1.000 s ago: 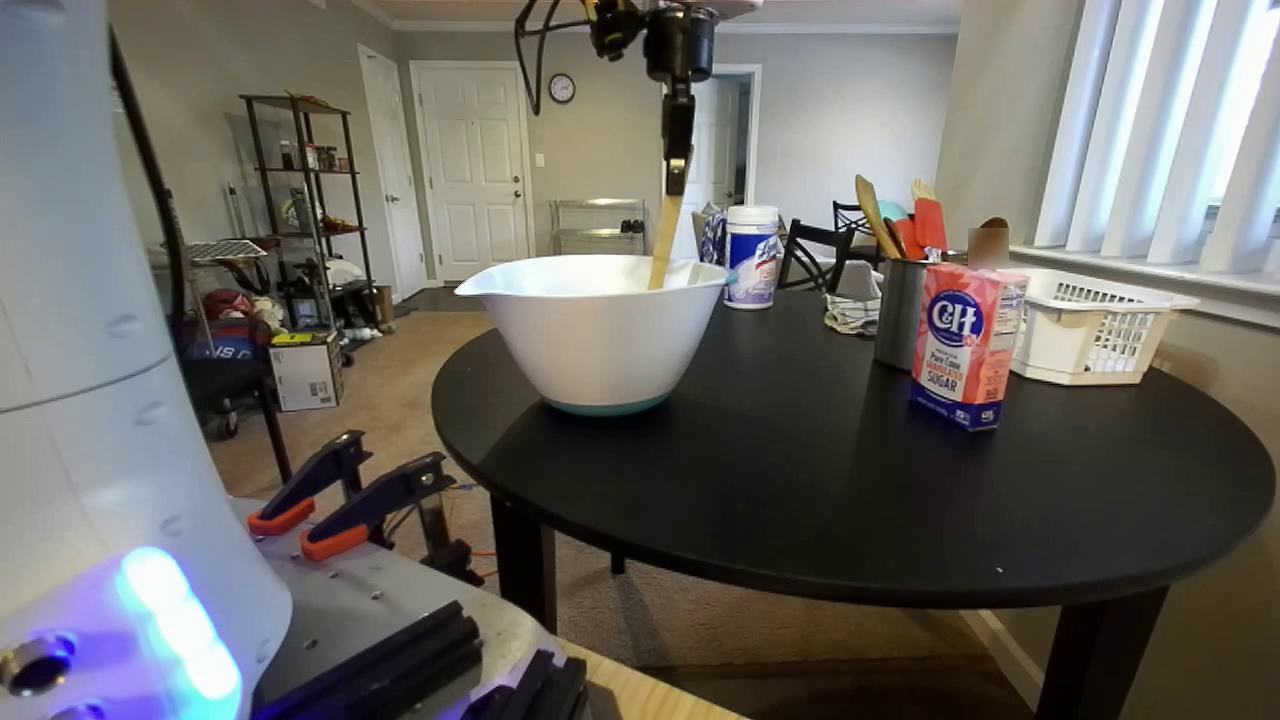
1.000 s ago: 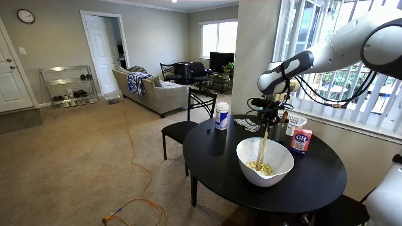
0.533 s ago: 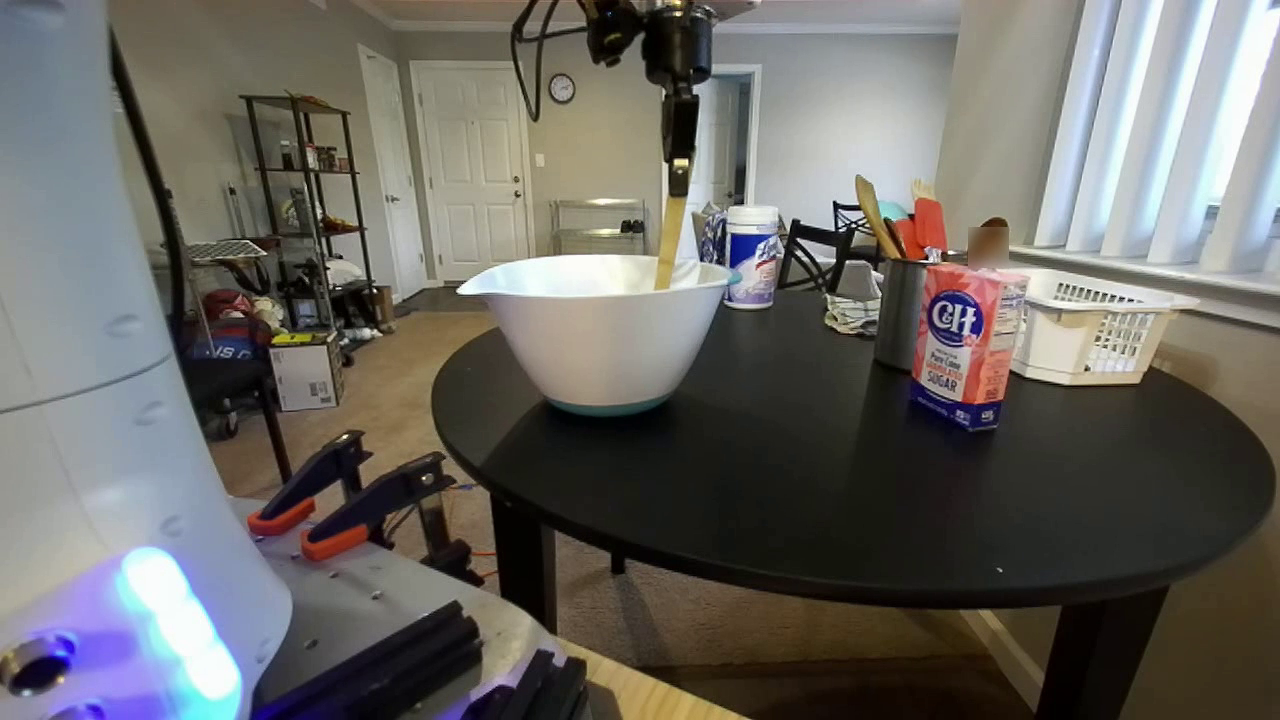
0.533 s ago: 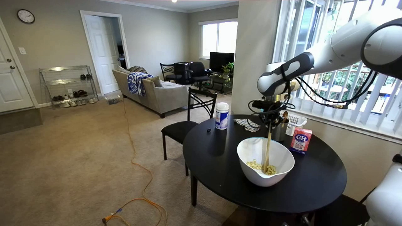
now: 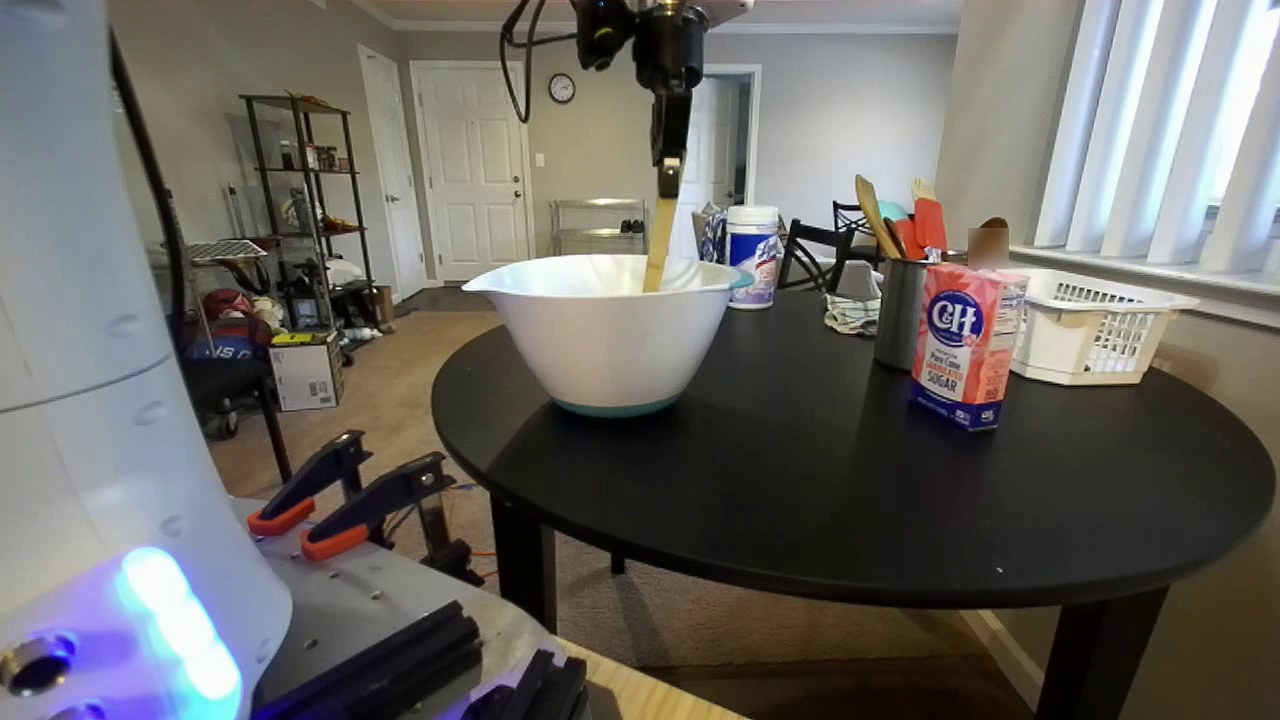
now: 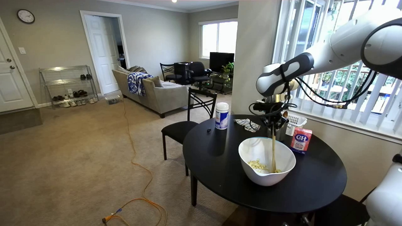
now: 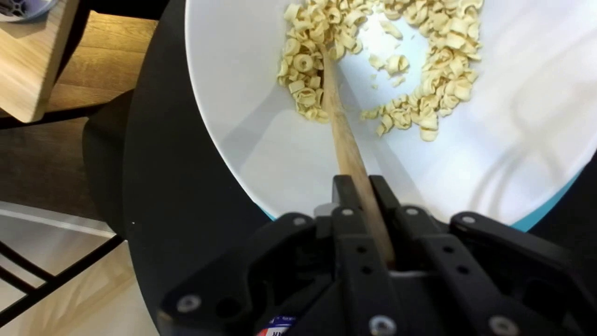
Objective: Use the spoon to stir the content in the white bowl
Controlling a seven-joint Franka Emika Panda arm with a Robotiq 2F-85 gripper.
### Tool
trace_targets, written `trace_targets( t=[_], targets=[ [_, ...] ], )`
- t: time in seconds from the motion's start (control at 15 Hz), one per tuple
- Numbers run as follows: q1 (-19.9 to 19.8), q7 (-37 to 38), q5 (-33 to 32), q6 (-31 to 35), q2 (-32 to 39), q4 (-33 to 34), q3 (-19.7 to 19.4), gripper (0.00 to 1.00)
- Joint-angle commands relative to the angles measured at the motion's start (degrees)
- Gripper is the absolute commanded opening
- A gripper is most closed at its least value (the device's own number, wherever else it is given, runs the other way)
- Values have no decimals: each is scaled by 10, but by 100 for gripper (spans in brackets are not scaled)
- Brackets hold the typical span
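Observation:
The white bowl (image 5: 612,345) stands upright on the dark round table in both exterior views. Small pale yellow curled pieces (image 7: 447,79) lie in a broken ring on its floor, with a bare patch in the middle. My gripper (image 7: 363,182) is above the bowl's rim, its jaws closed on the handle of the wooden spoon (image 7: 347,144). The spoon slants down into the bowl (image 6: 267,180), and its lower end sits among the pieces at one side. That tip is partly buried, so its shape is hidden.
Close to the bowl stand a pink sugar carton (image 6: 301,140) and a metal utensil holder (image 5: 903,310). A white basket (image 5: 1080,345), a wipes canister (image 6: 221,116) and a folded cloth (image 6: 248,125) are further off on the table (image 5: 850,500).
Seen from outside, the spoon's lower end has swept across the bowl's floor through the pieces, with the gripper moving along. The bowl has slid slightly to the right in both exterior views.

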Motion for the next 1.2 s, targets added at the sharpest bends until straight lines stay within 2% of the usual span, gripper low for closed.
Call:
trace_targets(
  t=[0.0, 0.2, 0.67, 1.13],
  targets=[
    [-2, -38, 6, -54, 1, 1, 8, 3],
    [-2, -52, 27, -63, 1, 3, 14, 3],
    [-2, -38, 110, -27, -3, 2, 23, 3],
    [2, -22, 127, 61, -11, -10, 21, 3]
  ],
)
